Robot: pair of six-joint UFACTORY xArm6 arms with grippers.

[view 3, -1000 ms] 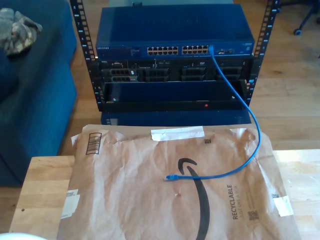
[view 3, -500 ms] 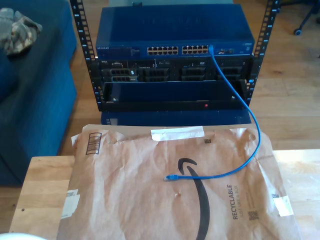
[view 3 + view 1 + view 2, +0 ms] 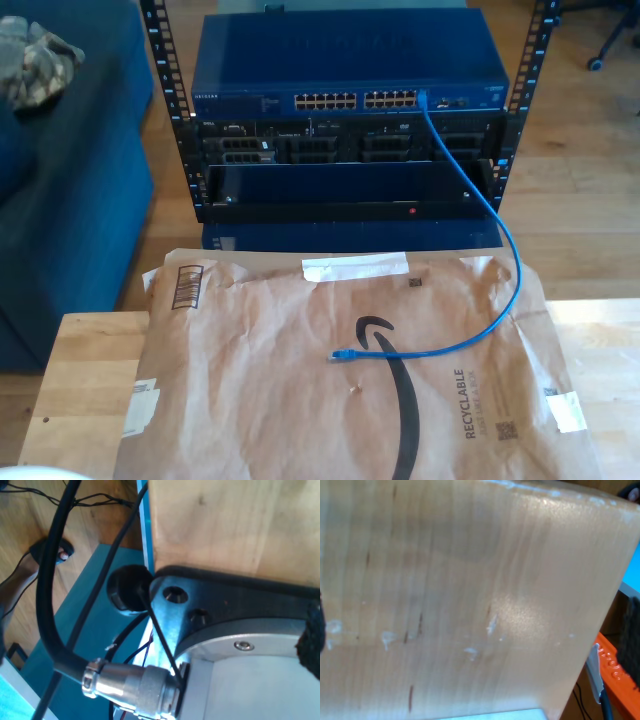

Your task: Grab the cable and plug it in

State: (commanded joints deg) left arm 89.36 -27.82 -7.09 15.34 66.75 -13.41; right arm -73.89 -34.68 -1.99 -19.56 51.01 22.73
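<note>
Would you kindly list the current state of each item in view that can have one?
cable: one end plugged into the switch, the rest trailing down onto the paper.
free plug: unplugged, lying loose on the paper, nothing gripping it.
network switch: mounted in the rack, most front ports empty.
brown paper mailer: lying flat on the wooden table, crumpled, taped.
rack indicator light: lit red.

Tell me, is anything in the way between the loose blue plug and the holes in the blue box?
Nothing visible blocks it. The loose plug lies on the brown paper mailer; open space separates it from the switch's ports.
</note>
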